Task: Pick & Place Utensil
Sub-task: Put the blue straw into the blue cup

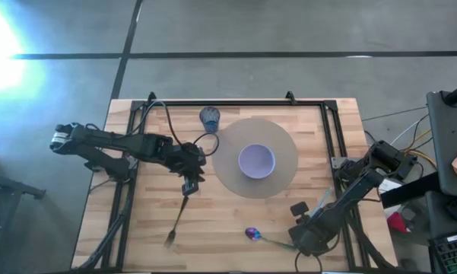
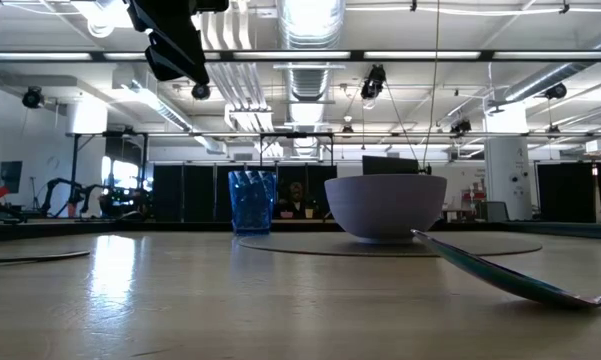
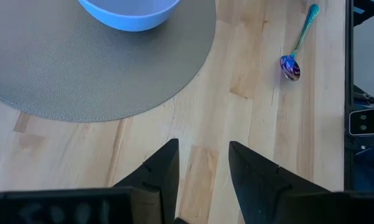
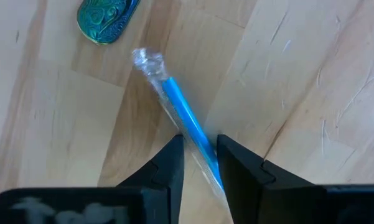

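Observation:
A spoon (image 1: 252, 234) with an iridescent bowl (image 4: 106, 18) and a blue-green handle lies near the table's near edge. In the low view the spoon (image 2: 500, 278) runs aslant at the right. My right gripper (image 1: 298, 240) is at its handle end, part open. A fork (image 1: 175, 224) lies flat on the wood to the left. My left gripper (image 1: 190, 183) hovers open above the table between the fork and the mat; only bare wood shows between its fingers (image 3: 202, 149). My right gripper has a clear-wrapped blue stick between its two fingers, away from the bowl. The fingers point straight down and stand either side of the stick. The spoon's bowl rests on the wood.
A pale bowl (image 1: 256, 160) stands on a round grey mat (image 1: 228, 171) at mid-table. A blue ribbed cup (image 1: 210, 118) stands by the mat's far left rim. A black frame (image 1: 236, 103) runs along the table's far and side edges. Bare wood lies between fork and spoon.

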